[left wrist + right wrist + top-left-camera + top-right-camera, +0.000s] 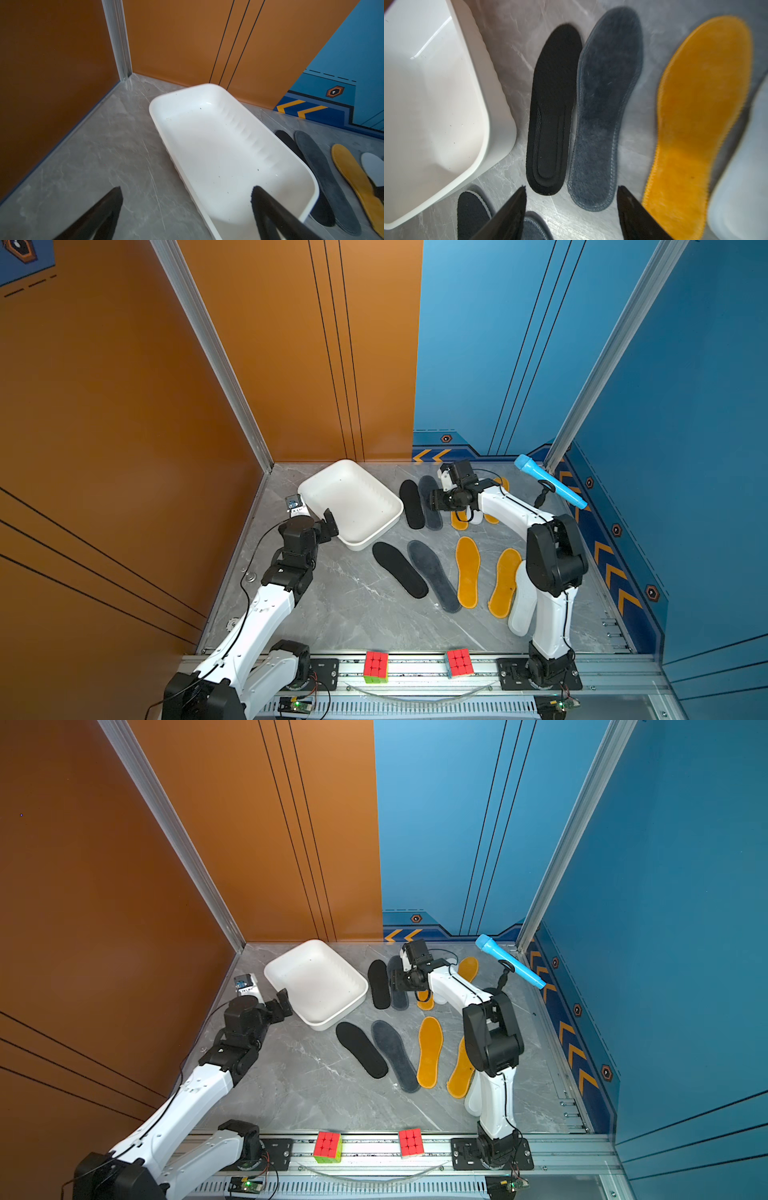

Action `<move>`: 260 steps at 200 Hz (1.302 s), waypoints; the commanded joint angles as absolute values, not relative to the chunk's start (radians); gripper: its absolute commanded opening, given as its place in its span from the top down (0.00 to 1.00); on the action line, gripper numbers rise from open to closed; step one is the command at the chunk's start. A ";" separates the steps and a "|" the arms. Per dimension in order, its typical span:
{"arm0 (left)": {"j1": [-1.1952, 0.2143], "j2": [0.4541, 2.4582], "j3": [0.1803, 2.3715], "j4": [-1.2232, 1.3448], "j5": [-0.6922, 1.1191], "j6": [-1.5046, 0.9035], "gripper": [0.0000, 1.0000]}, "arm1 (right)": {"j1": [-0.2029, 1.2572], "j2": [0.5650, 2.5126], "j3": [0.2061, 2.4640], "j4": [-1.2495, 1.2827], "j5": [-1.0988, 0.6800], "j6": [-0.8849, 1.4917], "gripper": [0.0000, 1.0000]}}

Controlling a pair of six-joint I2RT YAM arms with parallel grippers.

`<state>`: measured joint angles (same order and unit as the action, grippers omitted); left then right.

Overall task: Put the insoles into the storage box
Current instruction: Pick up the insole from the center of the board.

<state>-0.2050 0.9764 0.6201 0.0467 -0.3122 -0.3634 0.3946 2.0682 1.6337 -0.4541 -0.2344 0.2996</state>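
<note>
Fingers of the left gripper (187,188): spread wide and holding nothing, one over the bare table (104,145), its mate over the near end of the storage box (207,145) (whether either touches the rim cannot be told).
Fingers of the right gripper (571,187): apart, nothing pinched between them, pointing down at the heel end of the far dark grey insole (604,104); contact with it cannot be told.
Storage box: at the far left of the table, set askew, one corner close to the far wall, ribbed inner wall on its right side.
Insoles: all ten lie on the table, outside the box and to its right, in two rows.
Far row, left to right: far black insole (411,504) just beside the box, the far dark grey insole close against it, far orange insole (459,524), far white insole (476,517), then the last far orange insole (468,968) (these three partly hidden by the right arm).
Near row, left to right: near black insole (399,570), near dark grey insole (434,576), near left orange insole (467,572), near right orange insole (505,583), near white insole (523,605) touching it and partly behind the right arm.
Far right corner: blue microphone (548,481), tilted, by the right wall.
Near rail: left cube (376,666) and right cube (459,662), well apart from the insoles.
</note>
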 commanded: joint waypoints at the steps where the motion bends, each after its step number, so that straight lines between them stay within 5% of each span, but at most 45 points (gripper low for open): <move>1: -0.205 0.982 0.647 -0.067 -0.217 -0.509 0.02 | 0.412 2.138 1.707 -0.537 -0.294 0.368 0.31; 260: -0.115 1.139 0.653 0.161 0.239 -0.679 0.02 | 0.407 2.338 1.906 -0.474 -0.318 0.344 0.58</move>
